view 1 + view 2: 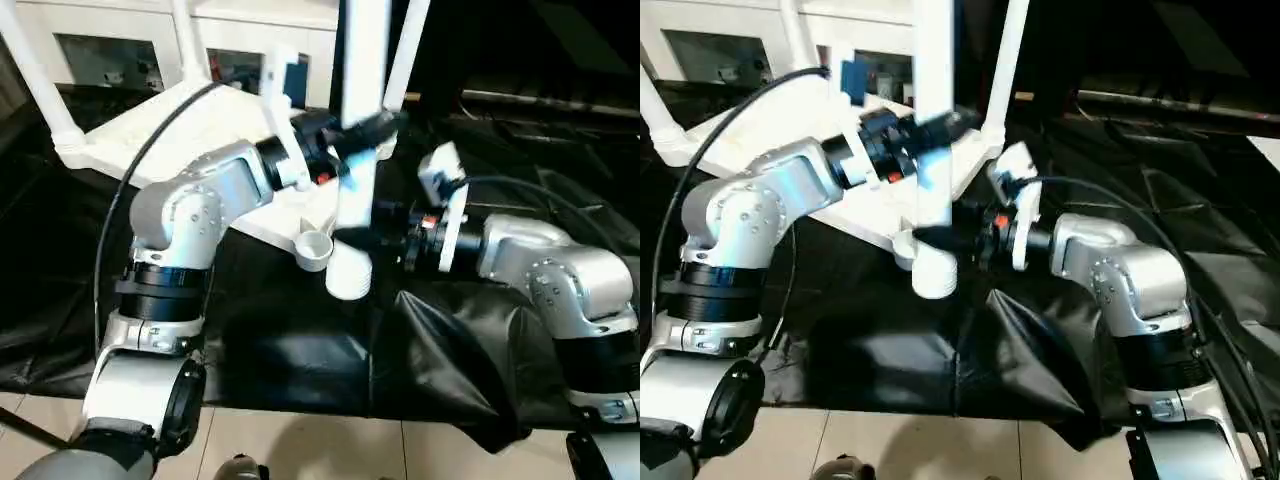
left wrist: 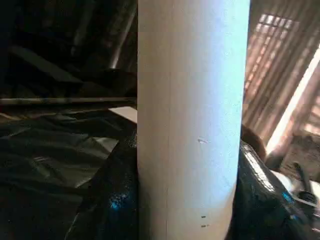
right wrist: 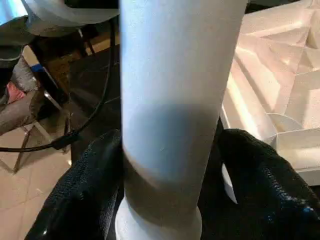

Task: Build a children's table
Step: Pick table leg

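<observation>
Both jaws are clamped on one upright white leg (image 1: 358, 150): the left gripper (image 1: 372, 128) grips it higher up, the right gripper (image 1: 372, 236) lower down, near its wider ribbed foot end, which hangs just above the black sheet (image 1: 300, 350) covering the counter. Each wrist view has black fingers (image 3: 85, 190) pressed against either side of the smooth, round, plain white shaft. Just beside the held leg, the white tabletop (image 1: 200, 130) lies upside down on the sheet toward the counter's far left, its ribbed underside up. An empty round corner socket (image 1: 313, 247) at its near corner sits close to the leg's lower end, not joined to it. Three more white legs stand in the tabletop's other corners, one at the far left (image 1: 35, 75), one behind the left arm (image 1: 188, 40) and one behind the held leg (image 1: 405, 55), making four legs in all. A white glass-fronted cabinet (image 1: 130, 45) stands beyond the counter's far edge.
</observation>
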{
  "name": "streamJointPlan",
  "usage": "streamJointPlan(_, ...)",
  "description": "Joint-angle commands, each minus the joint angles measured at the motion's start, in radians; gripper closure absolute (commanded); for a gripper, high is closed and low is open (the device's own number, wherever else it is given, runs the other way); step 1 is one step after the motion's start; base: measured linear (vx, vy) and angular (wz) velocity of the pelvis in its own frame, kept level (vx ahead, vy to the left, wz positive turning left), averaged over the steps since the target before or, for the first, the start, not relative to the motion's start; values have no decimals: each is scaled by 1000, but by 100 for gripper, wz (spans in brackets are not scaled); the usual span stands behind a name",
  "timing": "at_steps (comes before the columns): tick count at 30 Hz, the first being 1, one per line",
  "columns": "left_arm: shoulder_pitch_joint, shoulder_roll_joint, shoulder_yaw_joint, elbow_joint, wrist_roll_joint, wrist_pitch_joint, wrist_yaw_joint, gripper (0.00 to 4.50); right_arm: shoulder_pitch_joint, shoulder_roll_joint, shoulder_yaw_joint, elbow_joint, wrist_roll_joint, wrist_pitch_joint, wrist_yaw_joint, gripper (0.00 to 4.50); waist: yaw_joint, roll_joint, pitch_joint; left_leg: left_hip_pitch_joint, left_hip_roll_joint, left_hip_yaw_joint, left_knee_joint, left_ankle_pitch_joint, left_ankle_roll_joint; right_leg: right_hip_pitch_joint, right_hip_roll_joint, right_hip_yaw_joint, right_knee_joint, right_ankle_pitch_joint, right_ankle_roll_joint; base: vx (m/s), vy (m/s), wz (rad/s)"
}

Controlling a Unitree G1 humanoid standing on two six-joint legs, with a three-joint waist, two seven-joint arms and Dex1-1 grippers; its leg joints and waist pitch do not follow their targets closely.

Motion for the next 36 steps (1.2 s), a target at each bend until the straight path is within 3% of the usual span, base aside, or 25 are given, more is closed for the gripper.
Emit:
streamJointPlan(1,-25,2,-17,-17,-2,-9,-20,270,-7,-1,0,5,6,12,3,128,2,-10,-81,22,58,-20,-64,-82,0,48,-92,50,-73,-79,-223,0,0,0)
streamJointPlan(17,-16,2,-21,-34,-1,-21,-64,270,3,12,20,17,26,43,29,128,4,-19,-82,21,58,-20,-64,-71,5,48,-93,49,-71,-73,-224,0,0,0)
streamJointPlan(36,-12,9,-42,-41,6,-16,-97,270,-10,25,11,44,18,34,33,128,4,-18,-82,23,59,-21,-65,-77,-9,49,-93,49,-68,-50,-232,0,0,0)
